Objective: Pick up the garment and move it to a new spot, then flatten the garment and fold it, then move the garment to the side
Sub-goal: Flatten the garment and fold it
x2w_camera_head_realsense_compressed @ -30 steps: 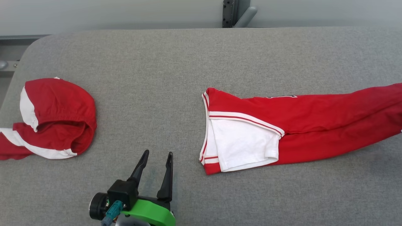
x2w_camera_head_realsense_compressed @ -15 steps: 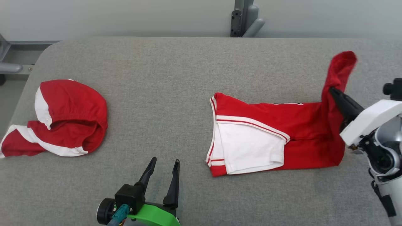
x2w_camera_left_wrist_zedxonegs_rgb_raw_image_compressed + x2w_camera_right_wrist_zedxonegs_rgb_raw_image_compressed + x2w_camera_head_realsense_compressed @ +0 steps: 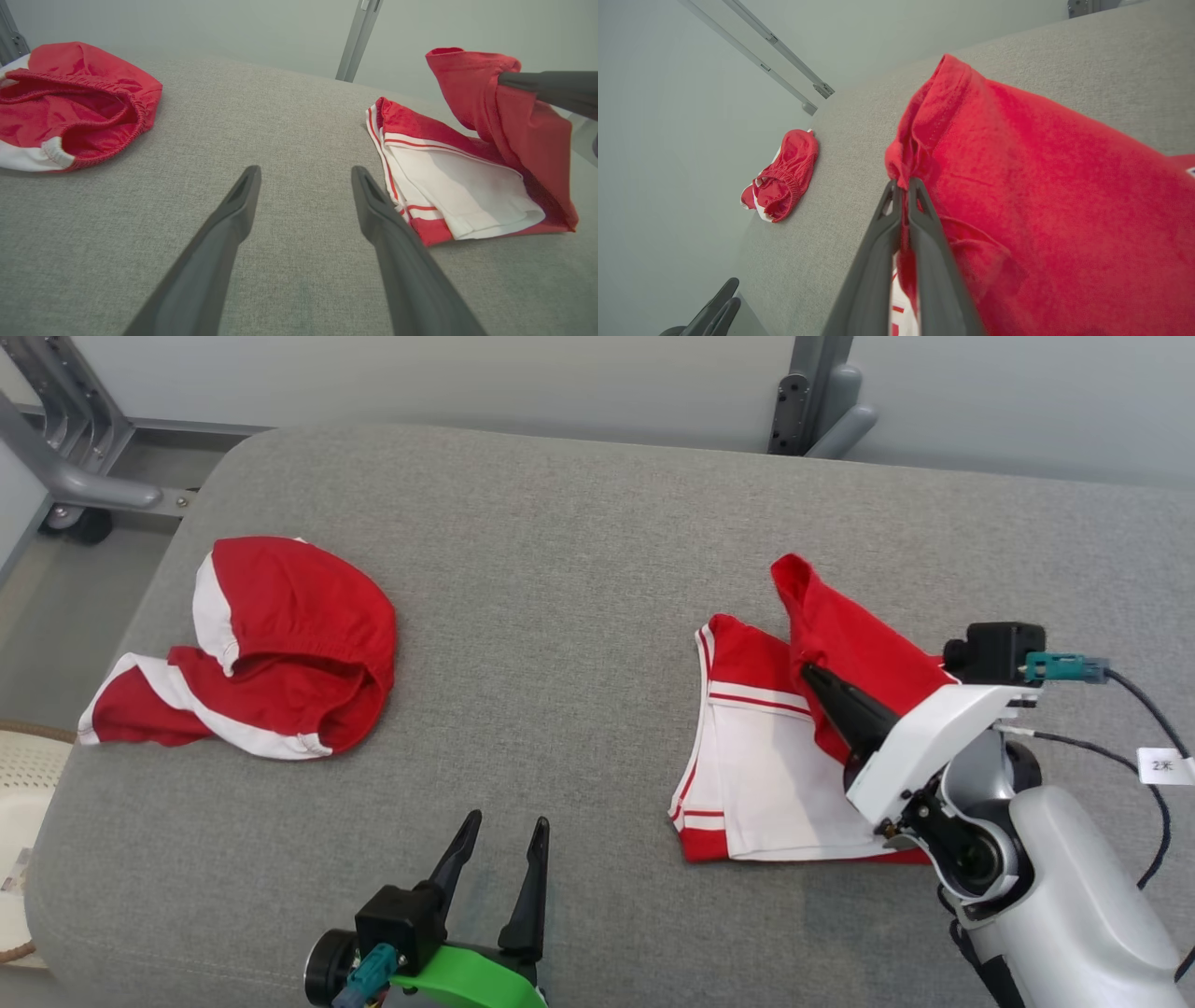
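A red and white garment (image 3: 761,775) lies at the right of the grey table (image 3: 560,569), its white panel facing up. My right gripper (image 3: 808,670) is shut on the garment's red end, which it holds lifted and doubled back to the left over the rest. In the right wrist view the red cloth (image 3: 1041,186) bunches at that gripper's (image 3: 901,183) closed fingertips. My left gripper (image 3: 507,821) stands open near the table's front edge, nothing between its fingers, to the left of the garment (image 3: 448,172) and apart from it.
A second red and white garment (image 3: 280,635) lies crumpled at the table's left end. A metal frame (image 3: 65,476) stands beyond the back left corner, a post (image 3: 812,401) behind the table. A pale basket (image 3: 23,784) sits low at the left.
My right gripper has come in from the right, carrying the garment's red end up and leftward over the rest. The camera has shifted. The left gripper stays open in place.
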Robot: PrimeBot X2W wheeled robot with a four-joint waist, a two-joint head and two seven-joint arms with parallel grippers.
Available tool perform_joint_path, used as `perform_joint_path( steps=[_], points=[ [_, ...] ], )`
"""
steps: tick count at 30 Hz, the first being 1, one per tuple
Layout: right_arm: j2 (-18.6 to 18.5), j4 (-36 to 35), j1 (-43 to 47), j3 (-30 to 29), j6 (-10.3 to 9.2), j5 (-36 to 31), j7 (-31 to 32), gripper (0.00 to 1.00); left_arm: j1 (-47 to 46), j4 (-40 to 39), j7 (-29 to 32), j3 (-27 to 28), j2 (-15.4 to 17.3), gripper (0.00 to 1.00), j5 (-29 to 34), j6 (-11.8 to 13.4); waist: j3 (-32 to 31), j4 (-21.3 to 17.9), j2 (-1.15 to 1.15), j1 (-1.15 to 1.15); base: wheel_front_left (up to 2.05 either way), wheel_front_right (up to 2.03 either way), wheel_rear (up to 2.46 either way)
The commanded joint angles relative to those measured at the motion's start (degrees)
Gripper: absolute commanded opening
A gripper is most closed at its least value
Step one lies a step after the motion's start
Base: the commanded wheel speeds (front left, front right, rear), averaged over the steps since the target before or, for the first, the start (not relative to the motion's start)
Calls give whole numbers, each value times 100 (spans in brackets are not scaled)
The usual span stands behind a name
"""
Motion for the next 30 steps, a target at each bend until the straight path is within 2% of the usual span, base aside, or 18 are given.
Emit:
perform_joint_path(
  steps=[1, 10, 11, 13, 14, 15, 17, 24, 30],
  points=[
    [87, 99, 59, 64, 2, -12, -34, 0, -61, 18, -14, 11, -8, 100, -42, -5, 18, 136, 0, 0, 0, 0, 0],
    [404, 954, -185, 403, 2, -59, -387, 1, -129, 81, -15, 47, -43, 100, -86, -38, 136, 297, 0, 0, 0, 0, 0],
    [423, 1026, -205, 427, 2, -45, -440, 43, -135, 105, -14, 57, -44, 100, -113, -44, 147, 301, 0, 0, 0, 0, 0],
    [470, 1128, -236, 477, 2, 52, -503, 54, -191, 113, -14, 107, -48, 100, -132, -25, 165, 303, 0, 0, 0, 0, 0],
    [496, 1144, -245, 512, 2, 115, -516, 81, -199, 122, -15, 129, -50, 100, -143, -14, 170, 298, 0, 0, 0, 0, 0],
    [518, 1122, -246, 549, 2, 229, -516, 100, -197, 131, -15, 155, -50, 100, -148, -7, 173, 289, 0, 0, 0, 0, 0],
    [541, 1037, -206, 564, 2, 487, -523, 100, -196, 143, -14, 203, -51, 100, -149, 5, 166, 255, 0, 0, 0, 0, 0],
    [104, 466, 70, 419, 2, 877, -758, 100, -102, 217, -14, 242, -54, 100, -162, 0, 74, 62, 0, 0, 0, 0, 0],
    [-435, -9, 476, 172, 2, 510, -1493, 100, -46, 84, -15, 337, -53, 100, -154, 41, -15, -160, 0, 0, 0, 0, 0]
  ],
)
